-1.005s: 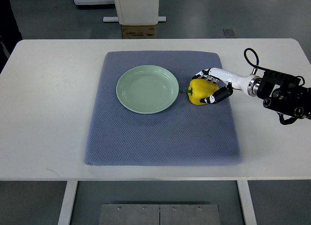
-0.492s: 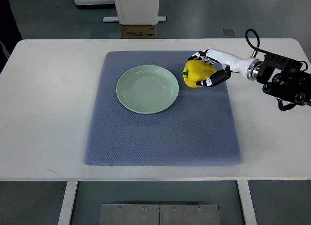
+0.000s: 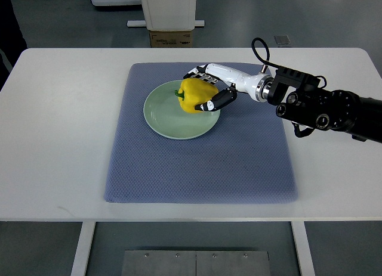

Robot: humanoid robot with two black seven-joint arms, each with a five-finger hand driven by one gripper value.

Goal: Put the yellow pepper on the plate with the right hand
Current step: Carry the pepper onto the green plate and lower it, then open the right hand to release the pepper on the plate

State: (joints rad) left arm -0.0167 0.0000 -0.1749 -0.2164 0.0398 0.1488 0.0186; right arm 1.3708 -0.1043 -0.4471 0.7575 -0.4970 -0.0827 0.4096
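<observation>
A yellow pepper (image 3: 194, 95) with a green stem is held in my right hand (image 3: 208, 91), whose fingers are curled around it. The hand holds the pepper over the right part of a pale green plate (image 3: 162, 115), which lies on a blue-grey mat (image 3: 197, 163). I cannot tell whether the pepper touches the plate. My right arm (image 3: 310, 100) comes in from the right edge. My left arm is out of view.
The mat lies on a white table (image 3: 54, 139). A white stand base and a cardboard box (image 3: 171, 37) sit beyond the table's far edge.
My right hand has carried the pepper up off the mat and to the left, from beside the plate's right rim to over the plate.
</observation>
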